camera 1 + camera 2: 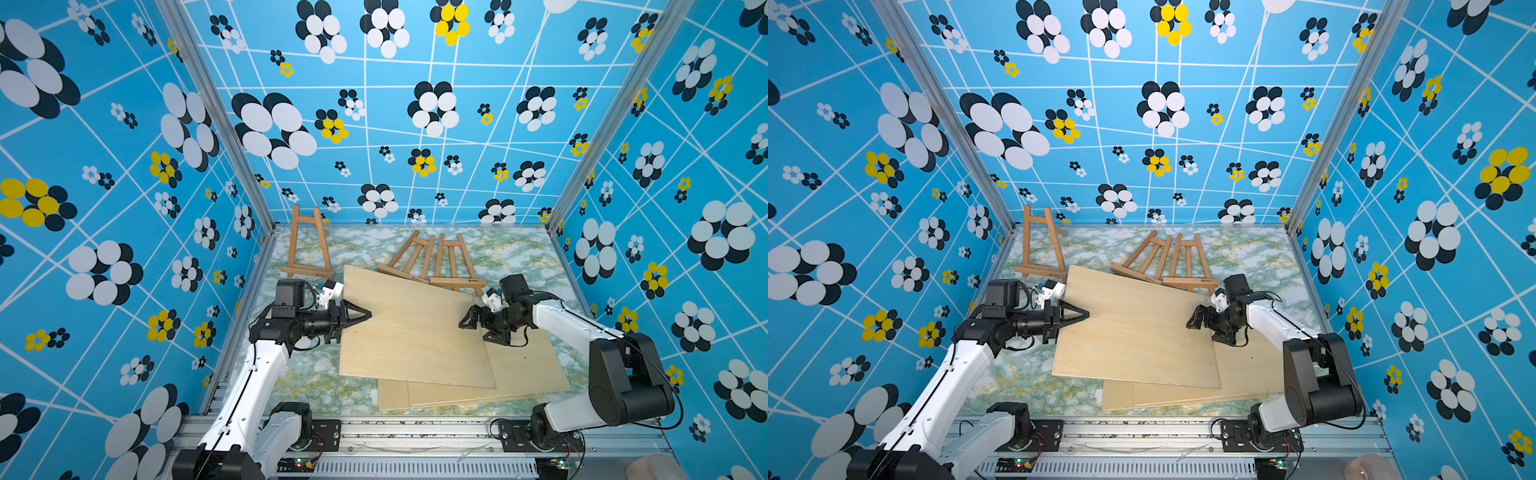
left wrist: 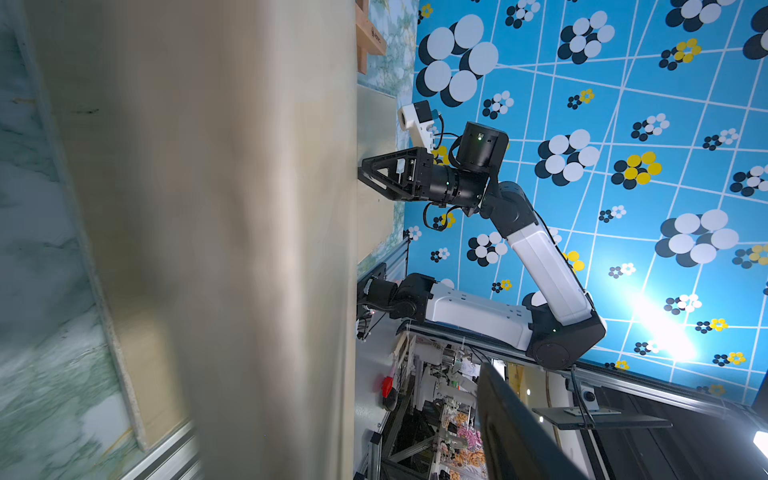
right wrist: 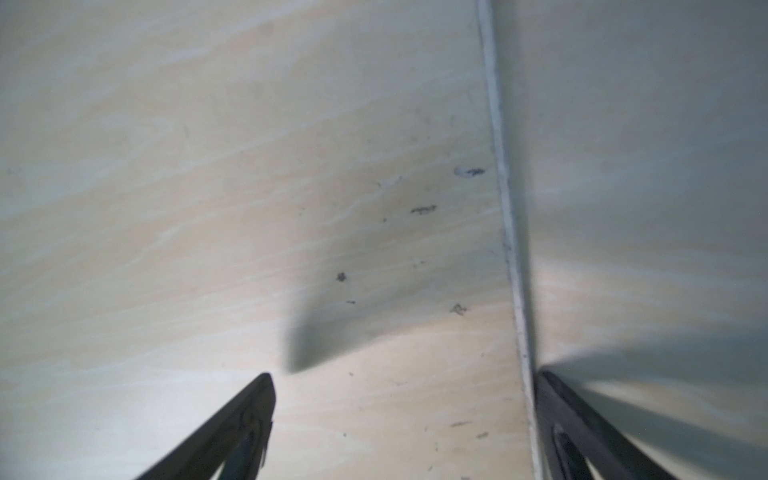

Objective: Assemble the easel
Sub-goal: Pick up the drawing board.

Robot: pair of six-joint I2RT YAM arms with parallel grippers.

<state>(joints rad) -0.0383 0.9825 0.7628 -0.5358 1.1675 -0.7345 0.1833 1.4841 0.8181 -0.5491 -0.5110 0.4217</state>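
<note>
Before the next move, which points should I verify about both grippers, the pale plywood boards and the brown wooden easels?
1. Right gripper open: ok.
2. Left gripper at the near edge of the top pale plywood board: ok.
3. Left gripper closed on that board: cannot tell.
4. One brown wooden easel standing upright: ok.
5. Other two wooden easels standing: not ok, both lie flat.

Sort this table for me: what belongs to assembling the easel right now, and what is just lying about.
Part of the job: top board, with the left gripper and right gripper at its opposite edges; standing easel, probably its stand.
Lying about for now: two flat easels; lower boards beneath the top one.
</note>
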